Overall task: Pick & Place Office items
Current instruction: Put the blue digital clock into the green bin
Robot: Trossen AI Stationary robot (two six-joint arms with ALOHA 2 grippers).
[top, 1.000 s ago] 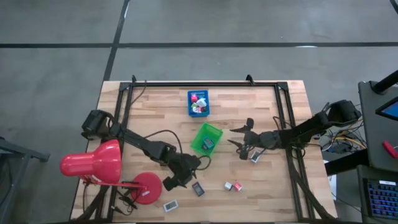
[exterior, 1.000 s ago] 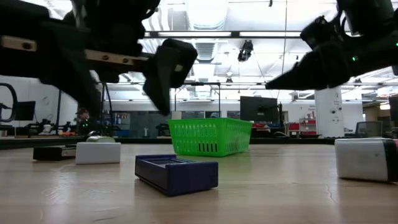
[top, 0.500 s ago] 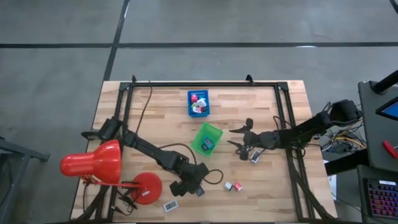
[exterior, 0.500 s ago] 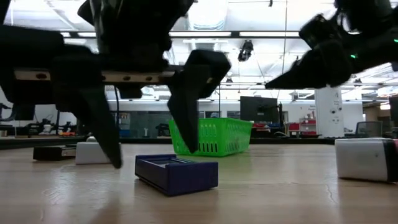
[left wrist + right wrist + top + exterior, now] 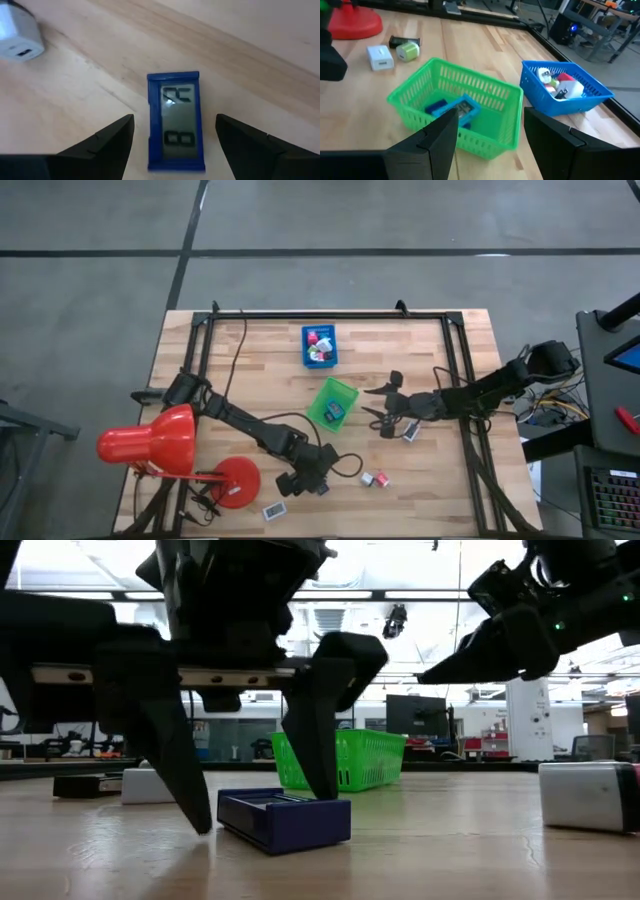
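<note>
The office items are tiny pieces. A flat dark blue one with a grey display lies on the wood near the table's near edge. My left gripper is open, pointing down over it, one finger on each side with a gap to each. In the low view the left gripper has its tips at the tabletop beside this blue piece. My right gripper hovers open, right of the green tray, which holds blue pieces. The blue tray holds several small pieces.
A red desk lamp and its round base stand left of my left arm. Loose pieces lie about: a white one, a white and a red cube, and a white one by my right gripper. Black frame rails run along the table's sides.
My left gripper has moved toward the table's right and near edge and come down. Its open fingers now stand on either side of the dark blue piece, which has not moved.
</note>
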